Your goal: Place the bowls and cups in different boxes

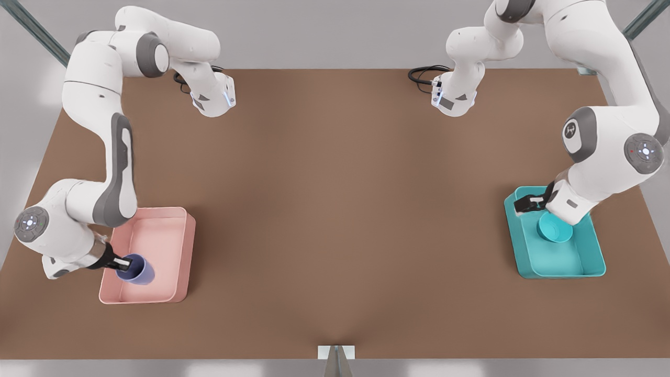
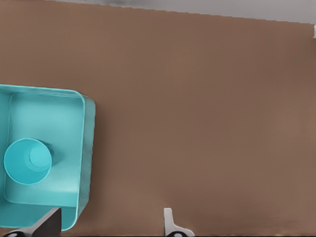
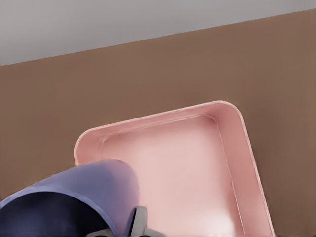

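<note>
With my right gripper (image 1: pixel 121 262) pinching the cup's (image 1: pixel 137 269) rim over the pink box (image 1: pixel 180 251), and my left gripper (image 1: pixel 528 203) spread above the teal box's edge, to the side of the bowl, I fear an early release tipping the cup.

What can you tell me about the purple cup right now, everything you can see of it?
The cup is a small periwinkle cylinder with no handle, smooth and matte, its inside darker. It is tilted, mouth toward the front view's left, over the near corner of the pale pink box. The right end effector is shut on its rim, one finger against the outer wall. Whether its base touches the box floor cannot be told.
</note>
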Available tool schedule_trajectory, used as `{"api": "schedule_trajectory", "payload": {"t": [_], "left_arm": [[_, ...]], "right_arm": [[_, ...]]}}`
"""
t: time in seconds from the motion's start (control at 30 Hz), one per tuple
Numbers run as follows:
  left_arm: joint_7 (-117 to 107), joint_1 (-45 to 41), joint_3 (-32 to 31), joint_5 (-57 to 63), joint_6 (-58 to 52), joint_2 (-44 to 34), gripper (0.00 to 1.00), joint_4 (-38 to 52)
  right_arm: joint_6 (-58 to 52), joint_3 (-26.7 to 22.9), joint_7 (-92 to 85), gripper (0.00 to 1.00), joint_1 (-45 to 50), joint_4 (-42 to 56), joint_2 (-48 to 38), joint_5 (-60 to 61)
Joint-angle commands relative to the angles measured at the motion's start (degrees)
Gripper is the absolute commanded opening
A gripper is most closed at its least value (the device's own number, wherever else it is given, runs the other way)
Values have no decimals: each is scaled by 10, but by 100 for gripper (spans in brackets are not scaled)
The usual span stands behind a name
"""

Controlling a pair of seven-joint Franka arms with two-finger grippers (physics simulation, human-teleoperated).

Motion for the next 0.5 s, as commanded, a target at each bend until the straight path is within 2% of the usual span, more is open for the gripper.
{"api": "schedule_trajectory", "payload": {"t": [0.0, 0.17, 0.37, 0.4, 0.43, 0.47], "left_arm": [[14, 3, -35, 13, -100, -3, 100, 10], [10, 3, -55, 26, -106, -3, 100, 13], [11, 5, -55, 26, -104, -1, 100, 12], [11, 4, -55, 27, -104, 0, 100, 12], [11, 4, -55, 35, -104, -1, 100, 13], [10, 4, -55, 41, -103, -1, 100, 12]], "right_arm": [[-1, 1, -363, 21, -21, 0, 22, 12], [64, 1, -363, 21, -25, -2, 97, 52], [93, 1, -359, 21, -23, -4, 115, 56], [93, 2, -358, 34, -23, -6, 115, 56], [93, 2, -359, 100, -23, -6, 115, 56], [93, 3, -360, 100, -23, -6, 115, 56]]}}
